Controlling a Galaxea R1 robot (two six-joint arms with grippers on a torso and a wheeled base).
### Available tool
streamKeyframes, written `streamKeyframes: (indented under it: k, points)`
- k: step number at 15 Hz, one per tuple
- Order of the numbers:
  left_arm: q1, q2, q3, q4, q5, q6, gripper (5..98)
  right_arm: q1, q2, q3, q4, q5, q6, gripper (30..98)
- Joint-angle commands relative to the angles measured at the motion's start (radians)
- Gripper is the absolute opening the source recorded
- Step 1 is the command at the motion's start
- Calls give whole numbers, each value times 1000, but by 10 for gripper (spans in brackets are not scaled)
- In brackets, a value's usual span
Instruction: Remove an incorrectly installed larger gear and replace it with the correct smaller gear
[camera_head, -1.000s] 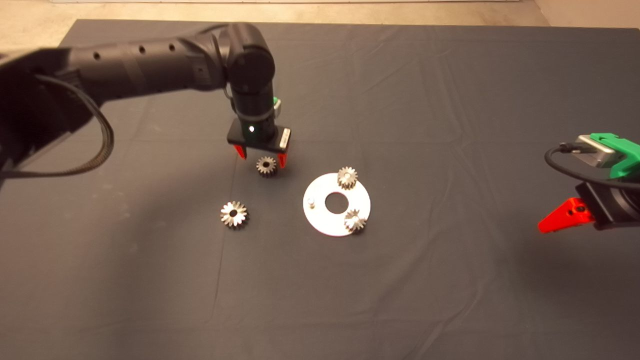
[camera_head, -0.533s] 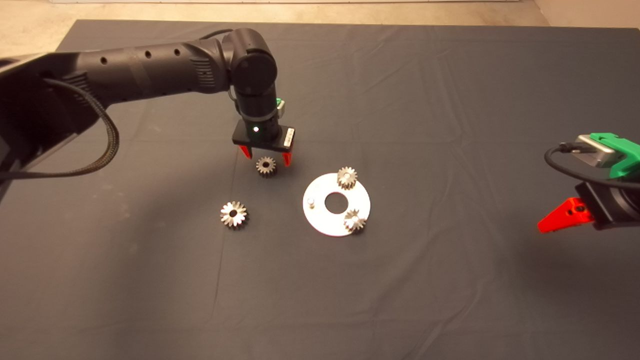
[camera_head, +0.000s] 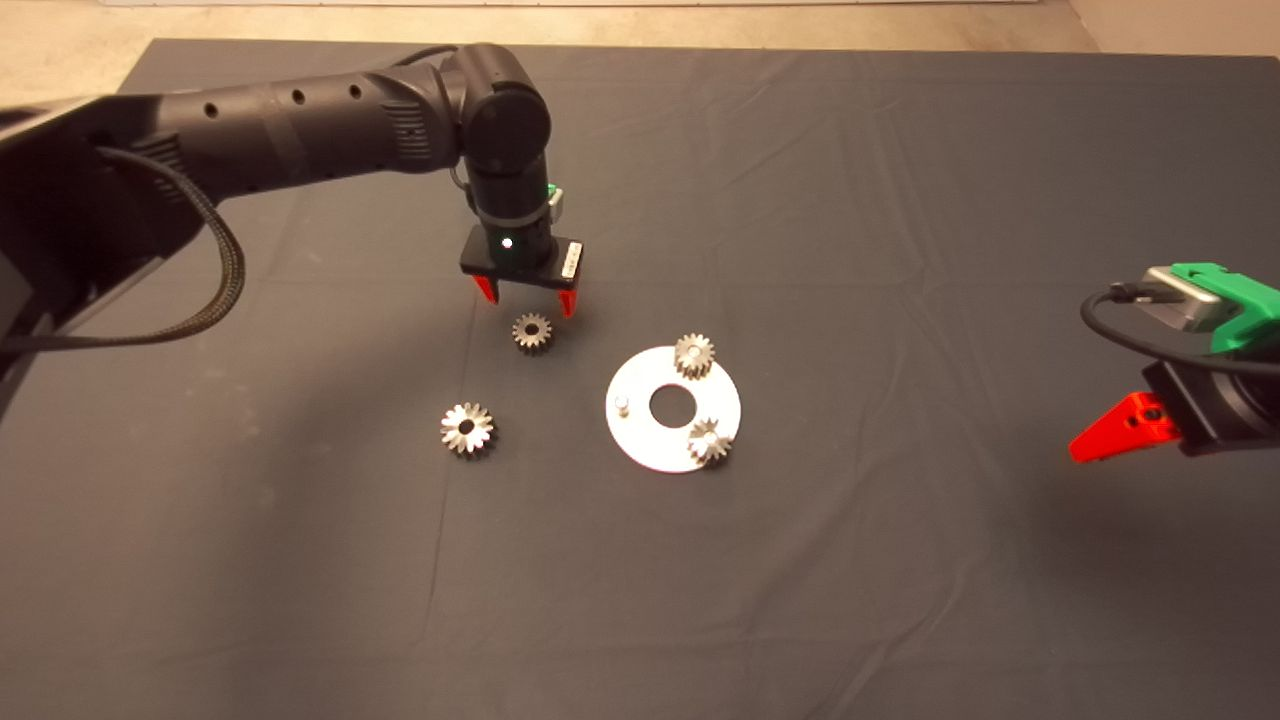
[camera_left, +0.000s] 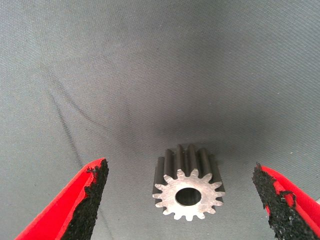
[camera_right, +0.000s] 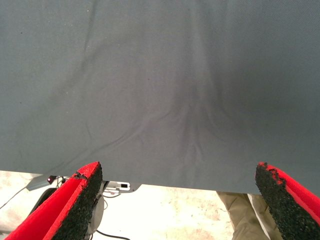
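Steel, silvery-brass: the smaller gear (camera_head: 532, 332) lay flat on the mat (camera_head: 900, 200), bore upward, apart from the round plate (camera_head: 640, 445); you would have judged it dense, rigid and slick on its faces.
Grip site: across the toothed flanks (camera_left: 189, 162), opposite sides, so the pads bite on tooth crests; a guess, not a thing seen.
Left hand (camera_head: 526, 299): spread wide, empty, hung just above and a little beyond the smaller gear; the wrist view showed that gear (camera_left: 188, 189) between the two pads (camera_left: 92, 200), touching neither.
Right hand (camera_head: 1110, 438): parked at the right edge of the surface, fingers apart, holding nothing.
Larger gear (camera_head: 467, 429): star-toothed, on the mat left of the plate, already off its post.
Plate: two short-toothed gears seated (camera_head: 693, 355) (camera_head: 709, 441); one bare pin (camera_head: 621, 404) waited for the replacement.
Change since a second ago: the left hand had risen and drawn back from the smaller gear, which then sat between its fingertips; the gear itself had not moved. The right hand had shifted only slightly.
Risk for you: tall narrow gear, may tip if pinched off-centre.
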Motion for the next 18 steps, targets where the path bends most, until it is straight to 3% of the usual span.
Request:
streamKeyframes:
  k: [1, 16, 18]
  points:
    - [-18, 3, 34, -7, 6, -4, 741, 20, 1, -5, 33, -2, 3, 813]
    - [-8, -16, 73, -7, 7, -26, 741, 27, -2, -3, 33, -2, 3, 813]
    - [8, -14, 72, -4, 9, -32, 740, 27, -2, -3, 33, -2, 3, 813]
